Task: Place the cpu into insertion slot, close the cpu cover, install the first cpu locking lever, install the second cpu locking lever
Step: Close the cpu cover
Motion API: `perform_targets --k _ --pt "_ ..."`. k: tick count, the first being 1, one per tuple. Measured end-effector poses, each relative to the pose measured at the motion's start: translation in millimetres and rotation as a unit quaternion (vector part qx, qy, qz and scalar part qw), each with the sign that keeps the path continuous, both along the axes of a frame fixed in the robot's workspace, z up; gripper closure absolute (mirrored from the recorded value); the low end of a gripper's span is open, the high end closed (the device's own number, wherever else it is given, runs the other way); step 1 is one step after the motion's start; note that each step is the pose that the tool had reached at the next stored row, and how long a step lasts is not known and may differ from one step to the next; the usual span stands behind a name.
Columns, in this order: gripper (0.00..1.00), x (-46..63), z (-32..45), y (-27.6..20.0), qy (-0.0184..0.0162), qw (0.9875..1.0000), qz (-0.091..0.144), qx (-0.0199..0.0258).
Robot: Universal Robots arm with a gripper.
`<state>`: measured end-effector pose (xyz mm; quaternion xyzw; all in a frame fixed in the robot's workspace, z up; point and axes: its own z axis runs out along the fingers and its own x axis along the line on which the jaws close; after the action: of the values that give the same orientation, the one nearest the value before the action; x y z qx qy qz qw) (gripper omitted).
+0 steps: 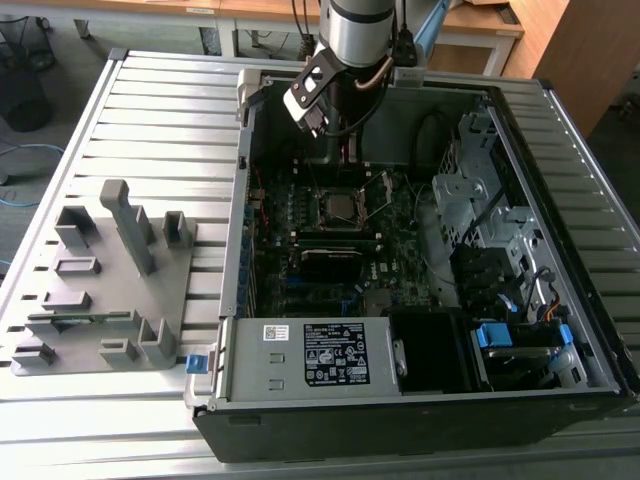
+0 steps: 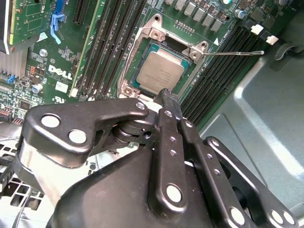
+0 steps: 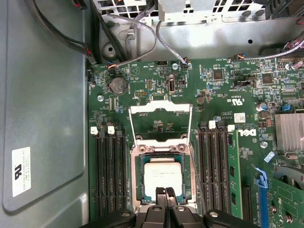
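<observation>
The cpu (image 3: 161, 175) lies flat in the insertion slot (image 3: 138, 176), its silver-grey top facing up; the second wrist view also has the cpu (image 2: 161, 71) inside the slot's metal rim (image 2: 127, 71). The cpu cover (image 3: 160, 109) stands swung open on the far side of the slot, the board visible through its cut-out. My gripper (image 3: 164, 192) hangs just above the cpu's near edge, shut, with nothing between the fingertips (image 2: 166, 95). One thin wire locking lever (image 2: 237, 53) sticks out sideways from the slot's corner. In the exterior view the arm (image 1: 345, 60) reaches down over the slot (image 1: 335, 207).
The motherboard (image 1: 300, 215) sits inside an open computer case (image 1: 420, 400). Memory slots (image 3: 109, 175) flank the socket on both sides. Loose cables (image 3: 142, 28) run along the case wall. A finned heatsink (image 3: 289, 130) and a grey fixture plate (image 1: 100, 290) lie off to the sides.
</observation>
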<state>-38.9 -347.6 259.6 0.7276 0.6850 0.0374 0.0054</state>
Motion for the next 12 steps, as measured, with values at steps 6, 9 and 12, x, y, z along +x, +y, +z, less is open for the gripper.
perform_targets --k 6,9,12 --pt "0.9 1.2 0.2 0.0 0.0 1.0 0.0 -0.0001" --pt "0.9 2.1 0.1 0.0 0.0 1.0 0.0 0.0" --pt "0.9 2.7 0.1 0.0 0.0 1.0 0.0 0.0"
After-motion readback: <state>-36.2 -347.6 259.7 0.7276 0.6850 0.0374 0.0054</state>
